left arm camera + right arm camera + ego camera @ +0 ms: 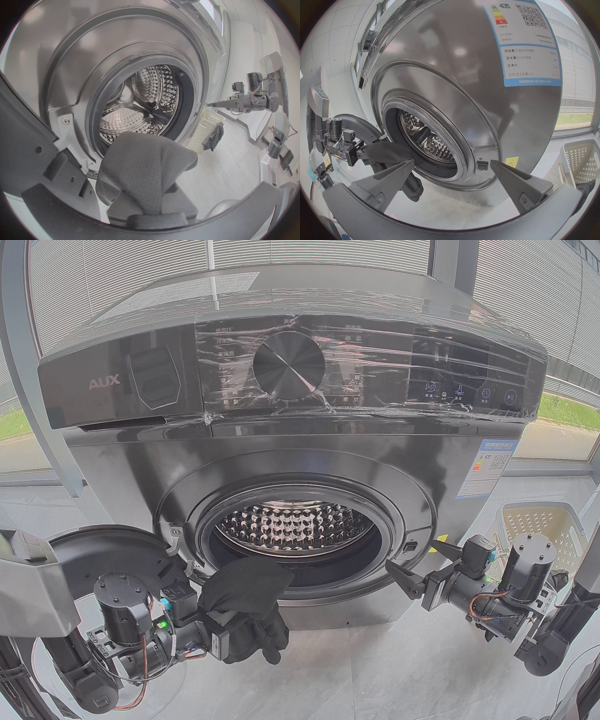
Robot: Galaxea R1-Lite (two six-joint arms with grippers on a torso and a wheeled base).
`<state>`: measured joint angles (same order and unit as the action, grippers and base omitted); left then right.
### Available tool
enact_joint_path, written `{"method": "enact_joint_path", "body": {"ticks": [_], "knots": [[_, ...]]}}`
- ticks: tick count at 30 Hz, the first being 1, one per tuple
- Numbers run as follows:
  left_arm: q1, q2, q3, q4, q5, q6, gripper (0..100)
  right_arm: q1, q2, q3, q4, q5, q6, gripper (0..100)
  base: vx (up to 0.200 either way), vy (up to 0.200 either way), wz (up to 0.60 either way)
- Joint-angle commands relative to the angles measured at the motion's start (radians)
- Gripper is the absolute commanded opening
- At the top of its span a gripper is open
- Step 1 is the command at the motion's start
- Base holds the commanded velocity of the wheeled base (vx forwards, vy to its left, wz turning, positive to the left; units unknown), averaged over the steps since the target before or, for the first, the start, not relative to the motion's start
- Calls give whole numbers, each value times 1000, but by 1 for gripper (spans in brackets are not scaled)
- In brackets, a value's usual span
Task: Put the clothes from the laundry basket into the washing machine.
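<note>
The left claw (247, 624) pinches a garment (247, 584) that looks soft, light and floppy, best held by a bunched fold, at 7 o'clock of the washer mouth (300, 489), while the right claw (412, 557) hangs spread at 4 o'clock.

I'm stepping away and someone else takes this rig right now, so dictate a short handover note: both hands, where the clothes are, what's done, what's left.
Left hand: shut on a dark garment, held at the lower rim of the washing machine opening, not yet inside.
Right hand: open, empty, in front of the machine's right side.
Door is open; the drum shows no clothes.
Laundry basket stands to the machine's right, with a second garment hanging over its rim.
Done: one garment picked up.
Left: push it into the drum, then fetch the rest.
</note>
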<state>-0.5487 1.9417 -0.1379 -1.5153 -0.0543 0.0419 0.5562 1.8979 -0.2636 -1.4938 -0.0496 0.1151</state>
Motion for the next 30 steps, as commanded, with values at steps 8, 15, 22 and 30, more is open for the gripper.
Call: {"method": "enact_joint_path", "body": {"ticks": [8,15,22,30], "knots": [[-56,186,-282,1,33,3,0,68,-23,1,3,-7,5,100,0,0,0],[-76,336,-488,0,14,-57,0,76,-29,9,1,-7,5,100,0,0,0],[-68,505,-763,12,53,-112,0,76,-29,9,1,-6,5,100,0,0,0],[-23,612,-1013,155,105,-126,0,77,-20,9,1,-4,5,100,0,0,0]]}}
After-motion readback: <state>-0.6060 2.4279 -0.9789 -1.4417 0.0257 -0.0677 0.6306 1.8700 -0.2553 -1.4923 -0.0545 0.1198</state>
